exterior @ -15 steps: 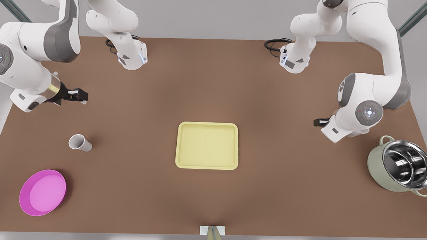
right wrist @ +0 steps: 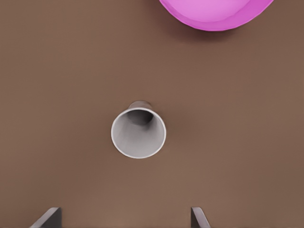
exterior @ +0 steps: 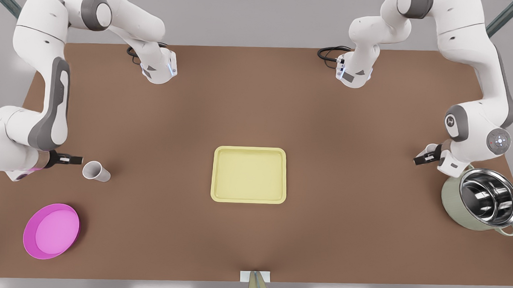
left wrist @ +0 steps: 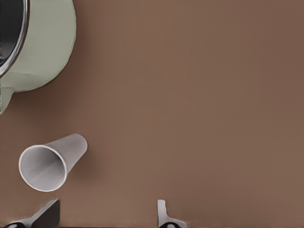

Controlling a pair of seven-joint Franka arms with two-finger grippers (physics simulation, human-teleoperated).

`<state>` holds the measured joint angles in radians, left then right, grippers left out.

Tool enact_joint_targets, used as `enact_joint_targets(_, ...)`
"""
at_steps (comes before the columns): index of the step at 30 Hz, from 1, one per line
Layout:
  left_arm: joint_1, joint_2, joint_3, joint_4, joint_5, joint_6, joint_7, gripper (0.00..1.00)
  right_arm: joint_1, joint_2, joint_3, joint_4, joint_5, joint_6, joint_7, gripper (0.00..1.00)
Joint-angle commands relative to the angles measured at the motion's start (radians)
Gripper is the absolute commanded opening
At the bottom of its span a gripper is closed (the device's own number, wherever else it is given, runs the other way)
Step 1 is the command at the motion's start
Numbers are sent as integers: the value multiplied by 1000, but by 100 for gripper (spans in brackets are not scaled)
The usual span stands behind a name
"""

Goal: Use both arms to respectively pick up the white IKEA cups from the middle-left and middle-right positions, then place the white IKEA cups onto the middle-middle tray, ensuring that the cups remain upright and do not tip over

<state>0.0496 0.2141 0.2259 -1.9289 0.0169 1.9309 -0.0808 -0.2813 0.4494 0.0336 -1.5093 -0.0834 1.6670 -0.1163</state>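
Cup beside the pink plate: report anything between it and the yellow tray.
Nothing visible blocks it: bare table lies between the cup and the tray. The pink plate sits off that line. The right gripper, jaws open, is at the cup's far side from the tray; the left gripper is by the pot.

Small plain white tapered cup stands on brown tabletop, open rim toward the camera, base farther away. Large pale-green pot w/ dark steel-lined inside sits near it, w/ bare table between them; a pale-green handle stub sticks out from pot's side. Left gripper: two dark fingertips spread wide apart, nothing between them; cup just beside one tip, not touching.
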Motion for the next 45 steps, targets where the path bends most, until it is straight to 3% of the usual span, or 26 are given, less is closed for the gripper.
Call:
enact_joint_targets(1,9,-21,46,-71,-28,134,191,100,-24,35,0,-19,1,201,-109,100)
enact_joint_targets(5,35,-12,58,-200,-28,341,253,100,-59,106,0,-81,2,321,-134,100)
enact_joint_targets(9,52,40,58,-202,-28,421,253,100,-67,121,3,-134,5,402,-134,100)
enact_joint_targets(14,125,77,59,-203,-28,421,279,100,-85,101,3,-210,5,448,-155,100)
enact_joint_targets(24,118,119,58,-271,-32,418,276,100,-84,169,8,-200,25,450,-154,100)
enact_joint_targets(25,118,125,58,-275,-32,418,276,100,-84,173,8,-200,24,450,-155,83)
enact_joint_targets(27,115,123,56,-274,-31,412,273,58,-84,172,8,-198,24,448,-178,41)
enact_joint_targets(28,115,120,56,-274,-31,407,279,53,-84,173,8,-198,24,448,-189,39)
enact_joint_targets(29,116,117,56,-274,-31,407,279,53,-82,173,9,-200,24,438,-190,26)
enact_joint_targets(30,115,108,55,-272,-29,407,280,48,-81,173,11,-200,24,433,-189,21)
enact_joint_targets(32,115,87,53,-271,-26,385,282,27,-76,167,12,-195,24,421,-187,21)
enact_joint_targets(33,113,82,53,-269,-26,379,280,21,-73,164,12,-190,24,419,-186,21)
enact_joint_targets(37,108,80,47,-265,-25,378,276,21,-73,166,68,-117,51,327,-194,21)
enact_joint_targets(38,78,48,6,-202,-28,262,251,21,-71,160,126,-89,57,283,-201,21)
enact_joint_targets(39,62,67,-81,8,-23,-4,144,21,-64,137,215,-78,50,254,-201,21)
enact_joint_targets(40,17,70,-186,108,20,-99,-19,21,27,117,233,-78,44,240,-200,21)
enact_joint_targets(42,-195,125,-275,278,107,-214,-305,21,244,127,233,-31,-35,250,-192,21)
enact_joint_targets(45,-431,303,-287,481,64,-234,-762,21,456,190,227,81,-67,263,-174,21)
